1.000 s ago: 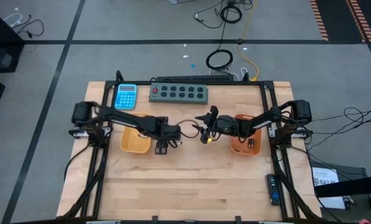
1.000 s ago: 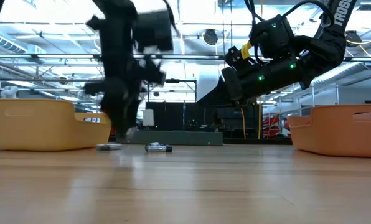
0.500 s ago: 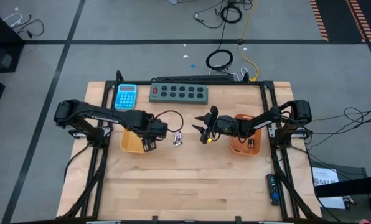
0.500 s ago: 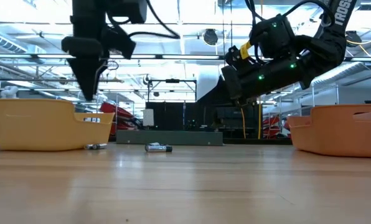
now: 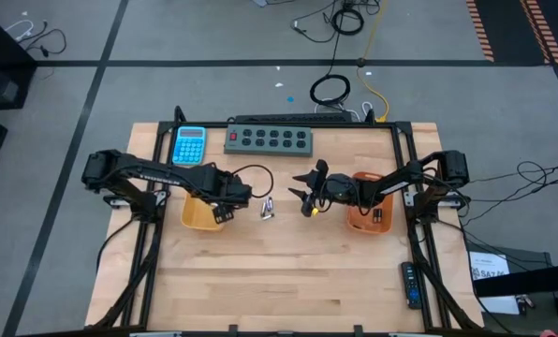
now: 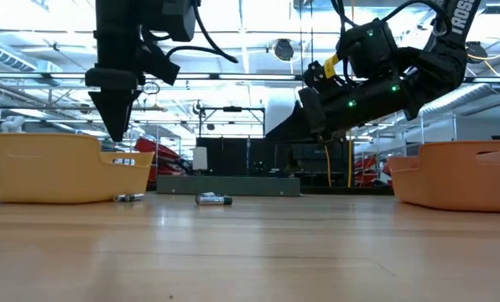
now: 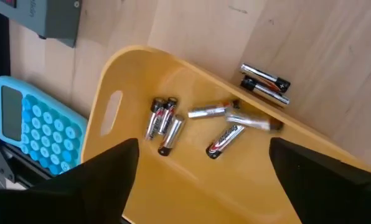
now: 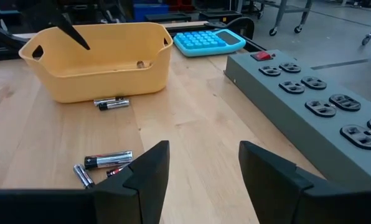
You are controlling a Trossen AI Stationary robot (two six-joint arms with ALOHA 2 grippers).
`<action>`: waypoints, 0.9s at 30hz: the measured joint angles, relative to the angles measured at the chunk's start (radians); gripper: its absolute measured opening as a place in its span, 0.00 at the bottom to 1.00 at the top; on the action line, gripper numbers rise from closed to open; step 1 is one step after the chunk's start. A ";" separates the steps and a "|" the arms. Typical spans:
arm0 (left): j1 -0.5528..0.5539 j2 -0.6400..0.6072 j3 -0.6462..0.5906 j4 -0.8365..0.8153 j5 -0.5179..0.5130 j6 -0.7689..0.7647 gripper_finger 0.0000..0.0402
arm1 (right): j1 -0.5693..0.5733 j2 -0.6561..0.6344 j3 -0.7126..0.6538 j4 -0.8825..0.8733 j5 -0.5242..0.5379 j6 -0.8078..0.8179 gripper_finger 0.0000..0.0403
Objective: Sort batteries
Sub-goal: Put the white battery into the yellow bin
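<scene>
Leftmost, the left gripper [image 5: 221,213] hung over the yellow tray [image 5: 202,217], its fingers [image 6: 116,126] spread and empty. Several batteries [image 7: 192,121] lay inside that tray, 2 more [image 7: 265,83] on the surface [image 5: 288,271] just beside its wall, and others [image 5: 268,210] between the arms. Rightward, the right gripper [image 5: 302,198] hovered mid-surface, fingers [image 8: 151,171] parted, grasping nothing, near the orange tray [image 5: 365,221].

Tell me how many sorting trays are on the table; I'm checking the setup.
2. The yellow tray sits on the left of the table, with the left gripper above it. The orange tray sits on the right. No other tray shows.
</scene>
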 joint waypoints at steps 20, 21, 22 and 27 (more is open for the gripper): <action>0.027 0.153 0.001 0.480 0.129 0.159 0.85 | 0.000 0.000 0.000 -0.001 0.000 -0.018 0.46; 0.026 0.164 0.001 0.513 0.130 0.159 0.85 | 0.000 0.000 0.000 -0.001 0.000 -0.018 0.46; 0.026 0.173 0.001 0.541 0.130 0.158 0.85 | 0.000 0.000 0.000 -0.001 0.000 -0.019 0.46; 0.031 0.194 0.001 0.671 0.141 0.101 0.85 | 0.000 0.000 0.000 -0.006 0.000 -0.023 0.46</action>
